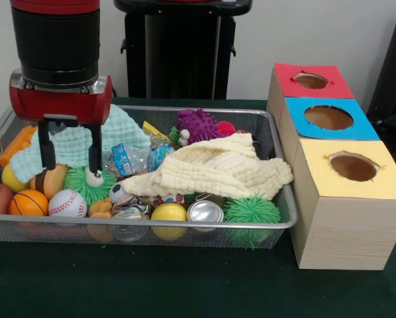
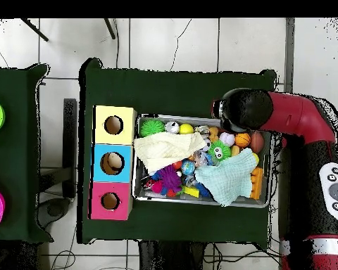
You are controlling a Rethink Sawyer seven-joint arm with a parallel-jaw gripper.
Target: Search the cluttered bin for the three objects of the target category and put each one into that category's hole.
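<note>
Search step in hand. Hand (image 1: 70, 165) spread, empty, low over left end of bin (image 1: 251, 226) on worktop, above green spiky ball (image 1: 85, 185). Boxes (image 1: 340, 175) unfilled. Next: identify target, descend, pinch.

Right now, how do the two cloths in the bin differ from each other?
The cream cloth is pale yellow, while the mint cloth is light green. The cream cloth lies at the end of the bin nearer the three boxes; the mint cloth lies at the opposite end, behind the gripper. Both are crumpled, textured and draped over toys.
</note>
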